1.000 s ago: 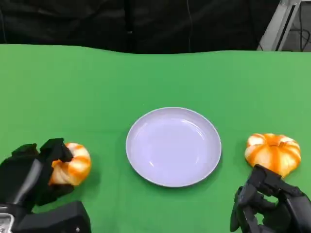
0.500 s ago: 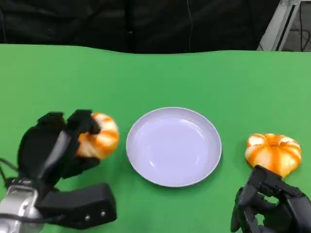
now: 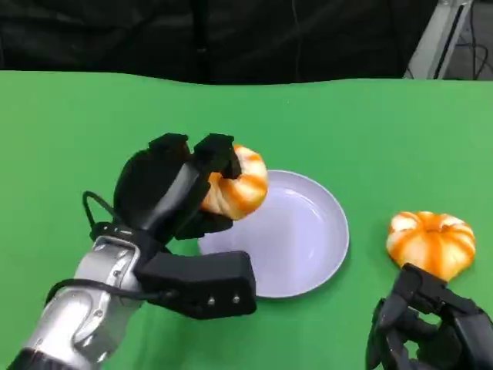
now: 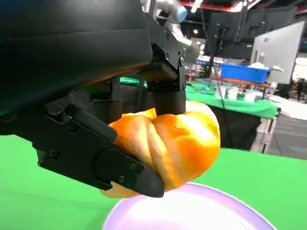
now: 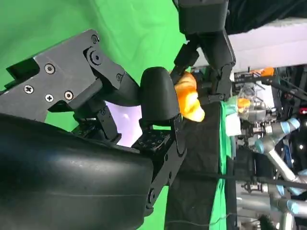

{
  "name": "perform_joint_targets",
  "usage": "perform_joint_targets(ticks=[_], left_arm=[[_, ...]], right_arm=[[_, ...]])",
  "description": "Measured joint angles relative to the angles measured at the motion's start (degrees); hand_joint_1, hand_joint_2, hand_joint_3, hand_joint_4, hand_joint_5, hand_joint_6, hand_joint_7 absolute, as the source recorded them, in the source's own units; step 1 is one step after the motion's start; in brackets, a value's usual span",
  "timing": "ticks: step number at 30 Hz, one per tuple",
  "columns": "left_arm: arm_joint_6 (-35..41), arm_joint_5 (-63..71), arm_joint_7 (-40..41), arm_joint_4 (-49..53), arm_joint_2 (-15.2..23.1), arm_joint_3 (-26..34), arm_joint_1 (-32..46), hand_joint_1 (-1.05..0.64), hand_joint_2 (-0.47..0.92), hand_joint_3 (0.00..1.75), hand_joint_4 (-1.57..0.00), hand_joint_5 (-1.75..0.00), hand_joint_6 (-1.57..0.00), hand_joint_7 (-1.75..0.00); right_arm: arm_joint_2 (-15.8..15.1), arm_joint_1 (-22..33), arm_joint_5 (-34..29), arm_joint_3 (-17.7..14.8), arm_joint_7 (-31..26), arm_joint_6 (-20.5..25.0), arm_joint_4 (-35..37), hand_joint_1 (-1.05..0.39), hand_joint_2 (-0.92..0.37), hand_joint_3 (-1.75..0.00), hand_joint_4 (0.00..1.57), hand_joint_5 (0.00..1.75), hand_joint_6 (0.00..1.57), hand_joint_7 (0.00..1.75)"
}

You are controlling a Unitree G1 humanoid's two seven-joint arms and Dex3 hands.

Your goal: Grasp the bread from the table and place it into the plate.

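- Glossy orange-and-cream twisted bread (image 3: 237, 185) clamped in left hand (image 3: 173, 193) – above left rim of smooth, round lavender plate (image 3: 308, 231).
- Second ridged bun (image 3: 431, 243) on green cloth (image 3: 370, 131).
- Right hand (image 3: 427, 327) partly cut off – fingers curled, empty.

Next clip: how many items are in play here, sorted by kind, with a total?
Bread: 2, a bread roll held by the left hand above the plate's rim, and a second bread on the table near the right hand.
Plate: 1, the plate.
Total: 3.
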Motion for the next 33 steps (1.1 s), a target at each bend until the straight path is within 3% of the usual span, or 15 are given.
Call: perform_joint_targets(ticks=[6,11,12,13,14,15,16,19,22,33], left_arm=[[-1.1,0.01,4.89,15.66,-6.55,-3.66,-5.21,-0.03,0.84,0.24,-0.76,-1.75,-0.58,-1.75],[-3.57,-0.29,8.48,23.98,-8.28,-4.7,-7.28,-0.02,0.87,0.25,-0.74,-1.75,-0.63,-1.72],[-4.2,-0.52,8.99,25.24,-8.42,-4.73,-7.37,-0.13,0.9,0.3,-0.59,-1.42,-0.65,-1.12],[-4.82,-1.23,9.04,26.14,-8.52,-4.73,-7.37,-0.19,0.91,0.35,-0.56,-1.18,-0.72,-0.68],[-5.47,-2.04,8.46,26.64,-8.53,-4.74,-7.37,-0.33,0.92,0.41,-0.5,-0.81,-0.67,-0.35],[-6.11,-2.81,6.69,26.69,-8.41,-4.78,-7.37,-0.52,0.92,0.48,-0.36,-0.4,-0.51,-0.14],[-6.63,-3.23,4.44,26.44,-8.02,-5.03,-7.36,-0.61,0.92,0.51,-0.28,-0.24,-0.44,-0.07],[-7.09,-3.59,-1.03,24.32,-6.34,-5.96,-7.21,-0.84,0.92,0.62,-0.05,-0.03,-0.22,-0.01],[-5.65,-3.12,-4.92,20.48,-5.07,-6.98,-6.8,-0.98,0.92,0.75,0.0,0.0,-0.04,0.0],[-2.62,-2.54,-9.55,11.96,-3.23,-7.96,-4.26,-1.05,0.92,0.8,0.0,0.0,0.0,0.0]], right_arm=[[0.37,-0.44,-0.1,0.31,-0.49,-0.11,0.44,-0.11,-0.56,-1.23,0.84,1.75,0.71,1.66],[1.02,-0.46,-0.23,1.02,-1.25,-0.11,0.55,-0.12,-0.56,-1.23,0.83,1.75,0.71,1.66],[1.06,-0.47,-0.23,1.02,-1.27,-0.12,0.61,-0.12,-0.56,-1.22,0.83,1.75,0.71,1.66],[1.09,-0.47,-0.23,1.02,-1.3,-0.12,0.7,-0.12,-0.56,-1.22,0.83,1.75,0.71,1.66],[1.1,-0.46,-0.23,1.03,-1.35,-0.12,0.75,-0.12,-0.56,-1.22,0.83,1.75,0.71,1.66],[1.1,-0.45,-0.24,1.03,-1.4,-0.12,0.75,-0.12,-0.56,-1.22,0.82,1.75,0.71,1.66],[1.09,-0.47,-0.24,1.05,-1.4,-0.12,0.75,-0.12,-0.56,-1.22,0.81,1.75,0.71,1.66],[1.12,-0.39,-0.26,1.04,-1.4,-0.12,0.75,-0.12,-0.56,-1.22,0.82,1.75,0.71,1.67],[1.11,-0.38,-0.25,1.0,-1.4,-0.14,0.75,-0.12,-0.57,-1.22,0.82,1.75,0.71,1.67],[1.12,-0.43,-0.2,1.01,-1.31,-0.25,0.92,-0.12,-0.56,-1.23,0.83,1.75,0.71,1.66]])
